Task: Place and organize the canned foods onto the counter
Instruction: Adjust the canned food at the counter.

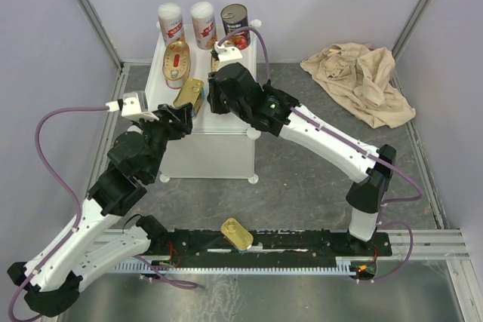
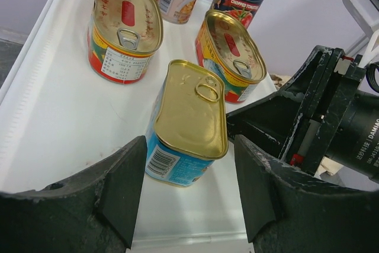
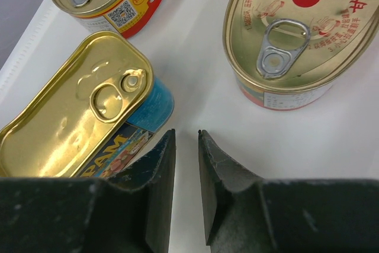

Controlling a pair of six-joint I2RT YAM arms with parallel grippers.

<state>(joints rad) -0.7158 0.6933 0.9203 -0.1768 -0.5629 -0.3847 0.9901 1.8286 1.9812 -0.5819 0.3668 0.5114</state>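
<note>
- A gold tin is being stood on the white counter, near its front edge.
- It is being flanked by the wide jaws of the left gripper.
- The right gripper is being held just beside it, jaws almost closed on nothing.
- Two red-and-yellow tins and three tall cans are being kept behind it on the counter.
- A second gold tin is being left down by the arm bases.

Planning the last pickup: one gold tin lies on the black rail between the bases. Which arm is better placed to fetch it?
Probably right. The right pincer is shut, empty and free above the counter; the left pincer straddles the other gold tin. The rail tin lies about midway.
</note>
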